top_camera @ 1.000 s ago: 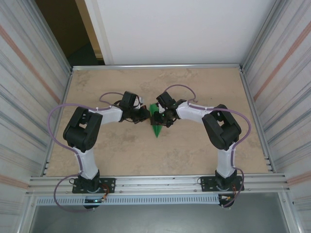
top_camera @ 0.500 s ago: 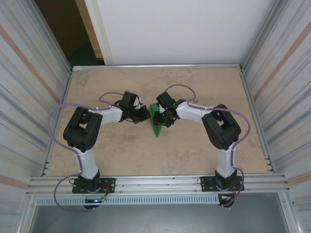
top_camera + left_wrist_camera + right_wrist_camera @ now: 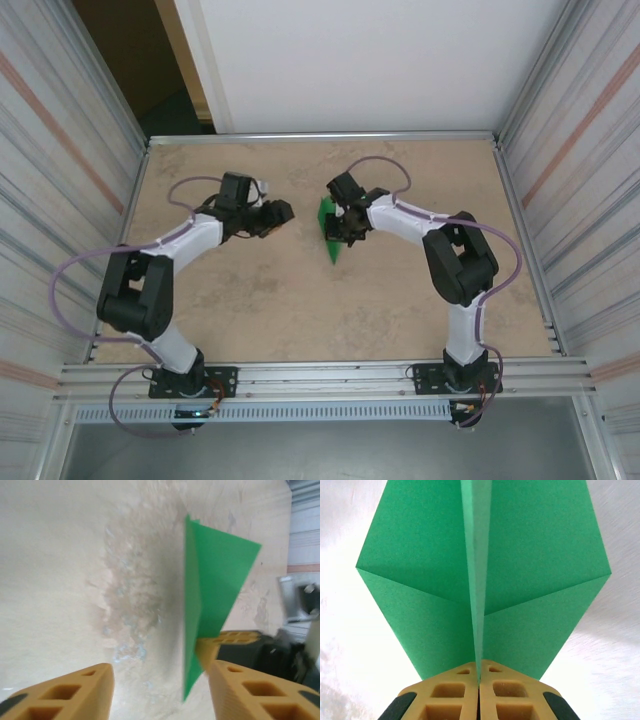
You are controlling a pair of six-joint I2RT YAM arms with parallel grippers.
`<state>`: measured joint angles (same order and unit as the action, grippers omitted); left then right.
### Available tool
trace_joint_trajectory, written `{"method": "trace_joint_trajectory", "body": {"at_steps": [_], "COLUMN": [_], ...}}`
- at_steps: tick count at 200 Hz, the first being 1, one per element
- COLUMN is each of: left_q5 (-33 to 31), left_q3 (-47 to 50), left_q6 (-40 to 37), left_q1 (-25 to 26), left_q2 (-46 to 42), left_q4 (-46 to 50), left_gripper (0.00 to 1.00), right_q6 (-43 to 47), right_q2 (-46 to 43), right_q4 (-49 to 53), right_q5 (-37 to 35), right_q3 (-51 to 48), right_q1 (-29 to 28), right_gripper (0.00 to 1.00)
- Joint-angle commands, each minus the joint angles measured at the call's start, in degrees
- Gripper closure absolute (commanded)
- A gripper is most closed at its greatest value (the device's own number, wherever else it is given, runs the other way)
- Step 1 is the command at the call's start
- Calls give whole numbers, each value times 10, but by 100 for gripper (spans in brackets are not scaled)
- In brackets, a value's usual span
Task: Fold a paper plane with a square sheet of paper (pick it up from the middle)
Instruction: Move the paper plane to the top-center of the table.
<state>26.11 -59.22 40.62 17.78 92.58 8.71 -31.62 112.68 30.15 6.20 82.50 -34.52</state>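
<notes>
Jaws clamped tight, the right gripper [image 3: 480, 674] is pinching the centre ridge of the green plane [image 3: 535, 570] near the middle of the table [image 3: 300, 310]. The left gripper [image 3: 160, 680], jaws apart and empty, is hovering beside it.

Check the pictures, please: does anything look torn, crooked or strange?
Nothing stands out. The plane is pinched at its centre ridge by the shut right gripper, and its two wings look even, with clean creases and no tear. The open left gripper is apart from it.
</notes>
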Motion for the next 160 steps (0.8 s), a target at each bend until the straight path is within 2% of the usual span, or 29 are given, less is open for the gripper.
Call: {"method": "trace_joint_trajectory", "body": {"at_steps": [1,15,28,82,160], "left_q5": [-80,-109,-124,-113,-97], "left_q3": [18,26,24,26,25], "left_q6": [-31,-42,-52,-54,-49], "left_q1": [-17,-21,-21,-22,-22], "left_q2": [-35,-52,-56,-40,-21], "left_q4": [71,80,89,89,82], "left_gripper": [36,27,24,22,21], "right_q6": [40,51,59,86,88], "right_q2": [32,51,70,142,167], "right_q4": [63,76,90,126,128], "right_q5": [-52,-55,-54,-50,-50], "right_q3": [48,77,110,200,201], "right_q1": [23,35,46,74,77], "right_gripper": [93,92,91,87,80]}}
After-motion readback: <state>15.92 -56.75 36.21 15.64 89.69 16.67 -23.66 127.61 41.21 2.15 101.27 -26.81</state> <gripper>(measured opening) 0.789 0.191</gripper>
